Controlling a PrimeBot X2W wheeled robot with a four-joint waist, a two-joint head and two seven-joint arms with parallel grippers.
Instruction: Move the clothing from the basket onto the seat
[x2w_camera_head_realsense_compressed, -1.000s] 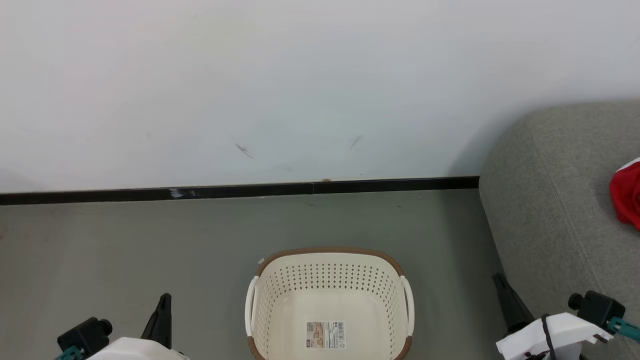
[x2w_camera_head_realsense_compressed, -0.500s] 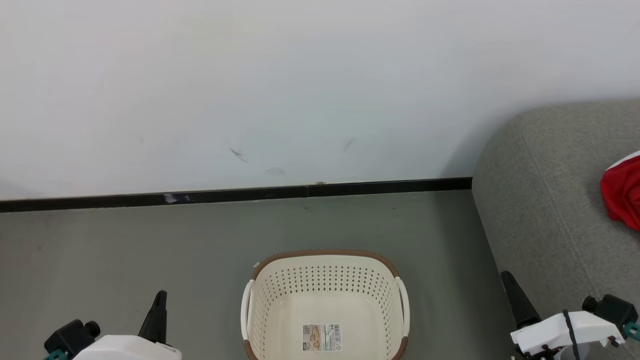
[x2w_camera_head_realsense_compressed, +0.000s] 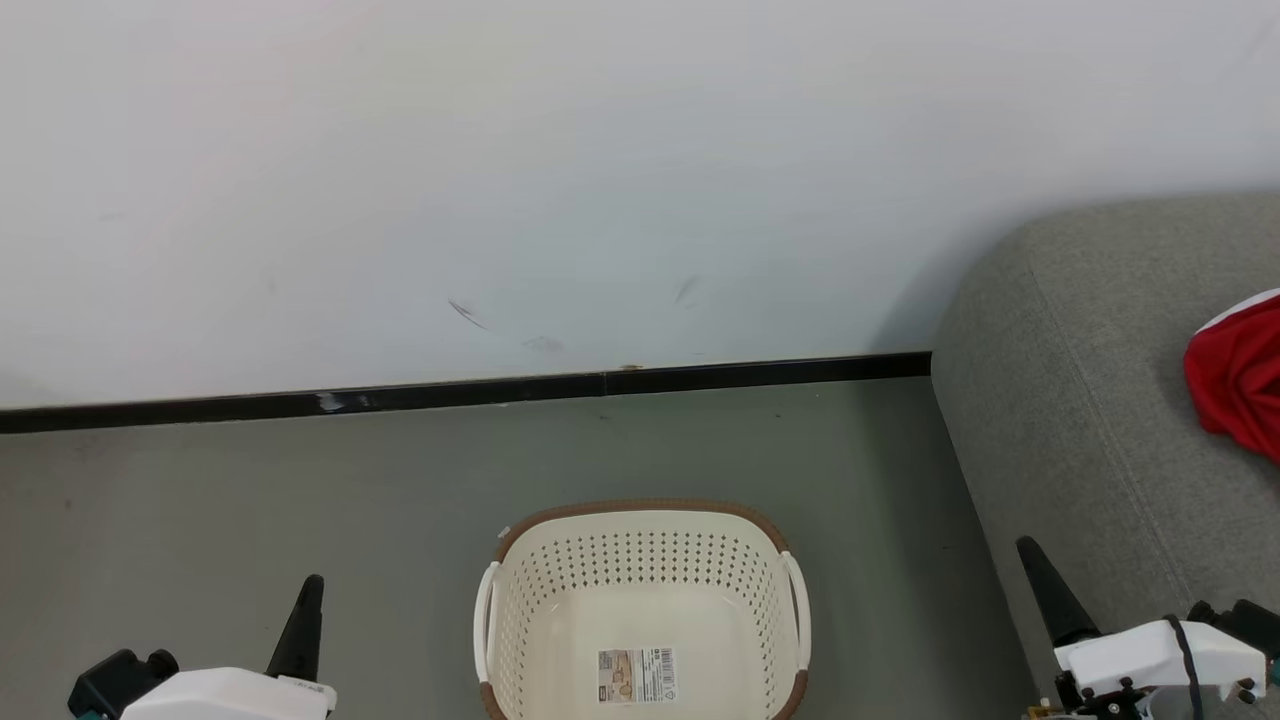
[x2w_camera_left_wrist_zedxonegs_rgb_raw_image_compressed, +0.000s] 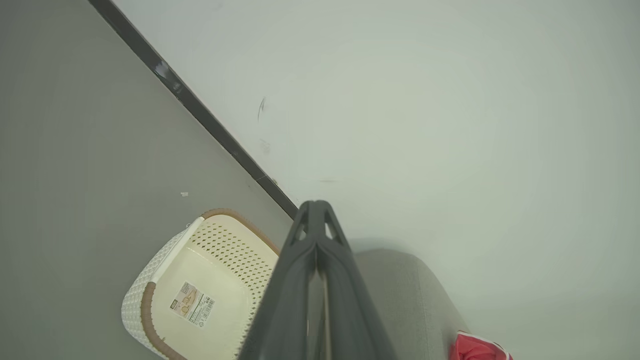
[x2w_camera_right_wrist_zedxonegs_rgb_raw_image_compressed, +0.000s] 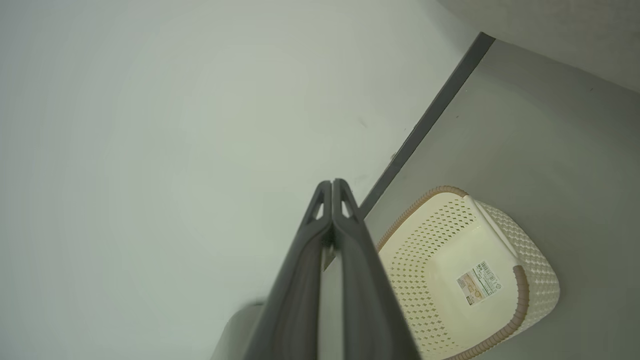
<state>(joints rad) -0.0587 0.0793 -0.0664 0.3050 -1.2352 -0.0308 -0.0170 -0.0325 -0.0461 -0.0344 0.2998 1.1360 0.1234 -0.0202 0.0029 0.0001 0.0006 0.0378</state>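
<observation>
Cream basket (x2w_camera_head_realsense_compressed: 650, 560) mouth up, red clothing (x2w_camera_head_realsense_compressed: 1235, 385) on seat (x2w_camera_head_realsense_compressed: 1080, 400), left fingers (x2w_camera_head_realsense_compressed: 300, 625) clenched, right fingers (x2w_camera_head_realsense_compressed: 1050, 595) clenched

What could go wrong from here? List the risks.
1. The clothing is cut off at the head view's edge, so whether it all rests on the seat cannot be confirmed.
2. The right gripper, fingers shut, hangs close to the seat's side; a swing might brush it.
3. Rolling forward could knock the empty basket.
</observation>
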